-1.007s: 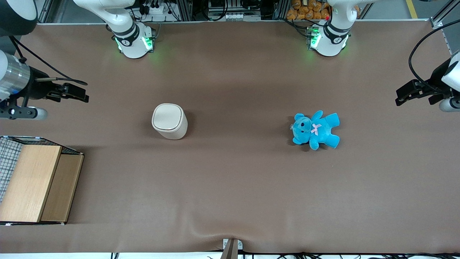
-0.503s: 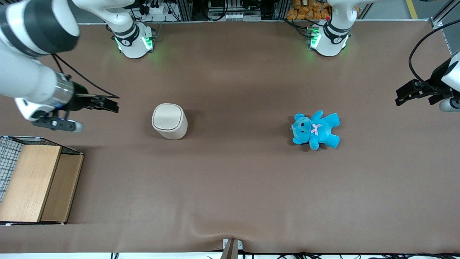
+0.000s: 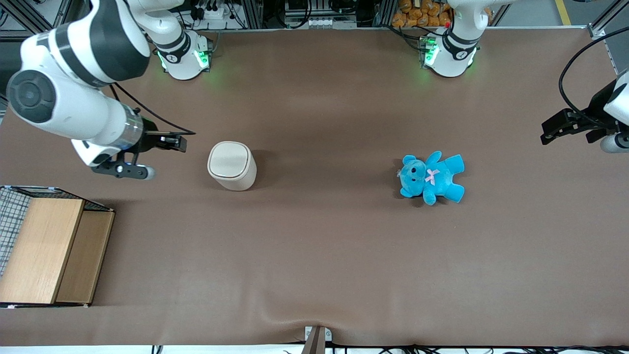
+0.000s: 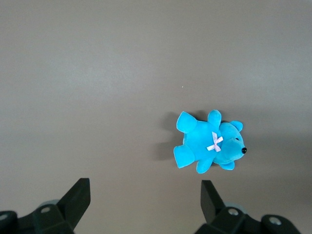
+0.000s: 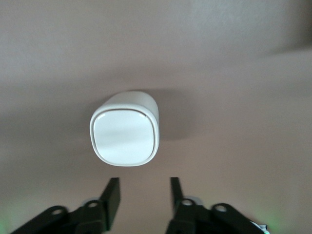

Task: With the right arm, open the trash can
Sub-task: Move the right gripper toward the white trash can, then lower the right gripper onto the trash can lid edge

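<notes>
The cream-white trash can (image 3: 232, 165) stands upright on the brown table with its rounded-square lid shut. It also shows in the right wrist view (image 5: 125, 135), lid shut. My right arm reaches in from the working arm's end of the table. Its gripper (image 3: 178, 142) is open and empty, raised above the table, a short way beside the can on that same end, not touching it. In the right wrist view the gripper (image 5: 144, 183) has its two black fingers apart, with bare table between them.
A blue teddy (image 3: 432, 177) lies on the table toward the parked arm's end, also in the left wrist view (image 4: 208, 144). A wooden box (image 3: 49, 248) with a wire mesh side sits at the working arm's end, nearer the front camera than the gripper.
My right arm has swung in from the table's end toward the trash can. The gripper is now much closer to it. The can and teddy have not moved.
</notes>
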`<act>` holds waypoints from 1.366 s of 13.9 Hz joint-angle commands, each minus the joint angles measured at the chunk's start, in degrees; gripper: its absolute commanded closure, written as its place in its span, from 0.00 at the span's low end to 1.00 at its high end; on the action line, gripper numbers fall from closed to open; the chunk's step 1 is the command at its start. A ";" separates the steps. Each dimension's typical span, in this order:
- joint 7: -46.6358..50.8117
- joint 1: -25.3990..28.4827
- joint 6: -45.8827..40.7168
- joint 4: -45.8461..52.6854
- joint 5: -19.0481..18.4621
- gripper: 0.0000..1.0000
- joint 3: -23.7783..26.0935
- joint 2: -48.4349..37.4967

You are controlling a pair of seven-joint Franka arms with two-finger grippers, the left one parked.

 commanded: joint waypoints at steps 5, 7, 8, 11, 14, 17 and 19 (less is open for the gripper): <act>1.43 -0.24 7.78 -13.64 2.18 1.00 3.66 -6.20; 3.53 -0.24 13.47 -18.11 2.18 1.00 5.59 -6.90; 3.54 -0.32 16.99 -20.57 2.18 1.00 6.12 -6.99; 2.75 -0.32 27.01 -26.99 1.66 1.00 6.13 -6.82; 0.55 -0.85 28.80 -28.15 1.13 1.00 6.13 -6.64; 0.55 -0.85 30.81 -29.03 0.08 1.00 6.13 -6.64; 0.55 -0.94 31.52 -29.47 -0.19 1.00 6.13 -6.56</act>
